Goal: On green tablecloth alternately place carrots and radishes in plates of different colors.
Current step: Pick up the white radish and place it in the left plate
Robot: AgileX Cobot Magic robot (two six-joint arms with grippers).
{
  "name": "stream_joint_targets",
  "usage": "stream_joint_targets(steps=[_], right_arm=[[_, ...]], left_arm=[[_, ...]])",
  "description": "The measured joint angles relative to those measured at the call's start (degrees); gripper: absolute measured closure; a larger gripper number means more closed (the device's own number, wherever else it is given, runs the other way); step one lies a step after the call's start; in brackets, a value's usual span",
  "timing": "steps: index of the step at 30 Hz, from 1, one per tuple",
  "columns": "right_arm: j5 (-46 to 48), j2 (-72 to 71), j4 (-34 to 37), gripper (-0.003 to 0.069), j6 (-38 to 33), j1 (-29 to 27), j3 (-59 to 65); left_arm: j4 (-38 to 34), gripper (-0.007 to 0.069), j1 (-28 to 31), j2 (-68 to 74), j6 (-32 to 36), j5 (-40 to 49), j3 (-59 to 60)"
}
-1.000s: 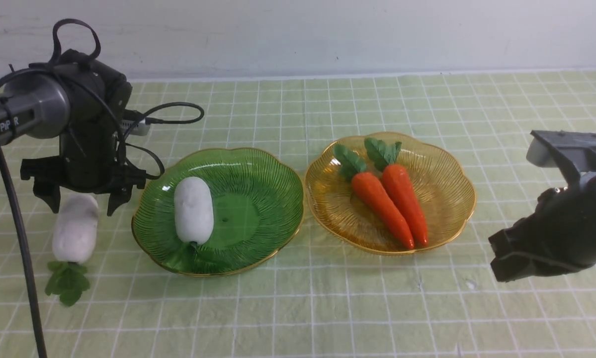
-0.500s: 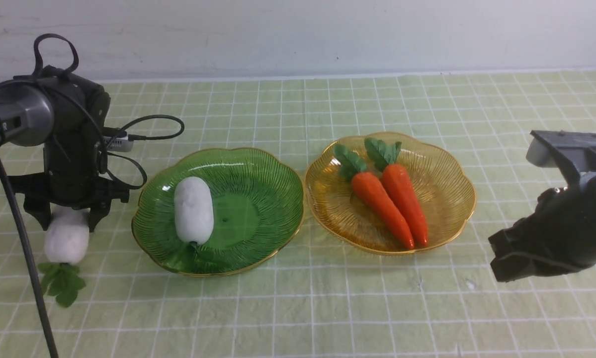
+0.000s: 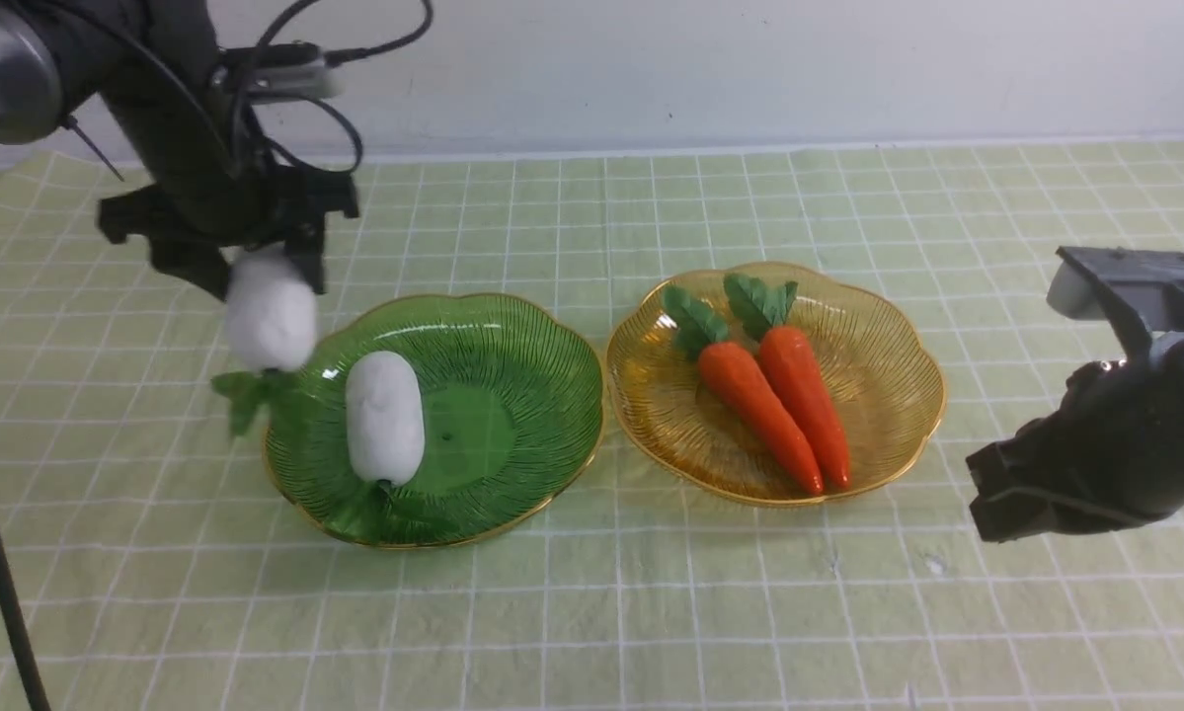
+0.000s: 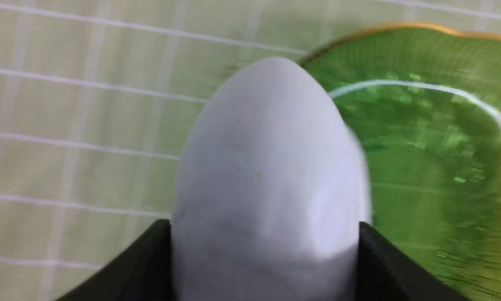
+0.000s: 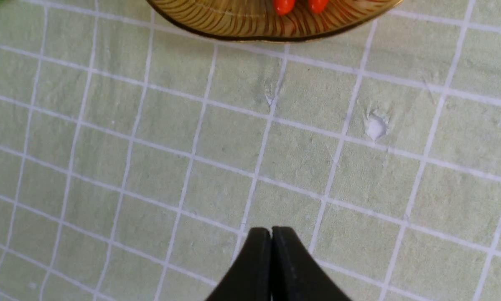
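Right pincer (image 3: 986,504), clenched and empty, hovers above the tablecloth (image 3: 651,612); beyond its tips, the yellow plate (image 3: 888,375) holds both carrots (image 3: 757,410). Left pincer (image 3: 256,267) grasps a radish (image 3: 270,314) over the rim of the green plate (image 3: 513,355); a second radish (image 3: 384,417) lies in that plate, lower than the pincer.

The left arm (image 3: 172,109) reaches in from the far left with its wrist pointing down. The left gripper (image 3: 254,269) is clamped on the upper end of a white radish (image 3: 271,316), held in the air (leaves dangling below). The right arm (image 3: 1135,434) hovers low at the near right, the right gripper (image 5: 271,234) angled downward, jaws pressed together.
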Motion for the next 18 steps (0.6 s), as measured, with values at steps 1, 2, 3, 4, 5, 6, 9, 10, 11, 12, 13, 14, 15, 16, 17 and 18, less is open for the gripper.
stream_joint_targets(steps=[1,2,3,4,5,6,9,10,11,12,13,14,15,16,17,18], right_arm=[[-0.18,0.00,0.22,0.0674,0.00,0.00,0.00],[-0.31,0.00,0.35,0.0674,0.00,0.00,0.00],[-0.52,0.00,0.67,0.0674,0.00,0.00,0.00],[-0.63,0.00,1.08,0.0674,0.00,0.00,0.00],[-0.59,0.00,1.60,0.0674,0.00,0.00,0.00],[-0.53,0.00,1.66,0.0674,0.00,0.00,0.00],[1.18,0.00,1.66,0.0674,-0.34,0.00,0.00],[1.76,0.00,1.66,0.0674,-0.61,0.00,0.00],[2.49,0.00,1.66,0.0674,-1.00,0.00,0.00],[2.90,0.00,1.66,0.0674,-1.26,0.00,0.00],[3.45,0.00,1.66,0.0674,-1.43,0.00,0.00],[3.96,0.00,1.66,0.0674,-1.63,0.00,0.00],[4.47,0.00,1.66,0.0674,-1.77,0.00,0.00],[4.96,0.00,1.66,0.0674,-1.88,0.00,0.00],[5.50,0.00,1.66,0.0674,-1.89,0.00,0.00],[6.14,0.00,1.66,0.0674,-1.89,0.00,0.00]], left_arm=[[-1.94,0.0174,-0.69,0.36,0.78,-1.11,0.00],[-2.85,0.0174,-1.04,0.62,1.11,-1.71,0.00],[-5.29,0.0174,-2.08,1.63,2.20,-3.48,0.00],[-7.17,0.0174,-2.89,2.52,2.72,-4.37,0.00],[-8.46,0.0174,-3.39,3.33,3.13,-4.89,0.00],[-9.40,0.0174,-3.52,4.05,3.25,-4.73,0.00],[-10.08,0.0174,-3.52,5.47,3.51,-4.22,0.00],[-10.12,0.0174,-3.46,5.77,3.51,-4.00,0.00],[-10.20,0.0174,-3.46,6.03,3.56,-3.86,0.00],[-10.27,0.0174,-3.46,6.20,3.56,-3.72,0.00],[-10.27,0.0174,-3.46,6.48,3.56,-3.51,0.00],[-10.42,0.0174,-3.46,6.58,3.56,-3.41,0.00],[-10.62,0.0174,-3.46,6.64,3.56,-3.34,0.00],[-10.86,0.0174,-3.46,6.71,3.56,-3.34,0.00],[-11.11,0.0174,-3.52,6.71,3.56,-3.34,0.00],[-11.29,0.0172,-3.52,6.71,3.56,-3.34,0.00]])
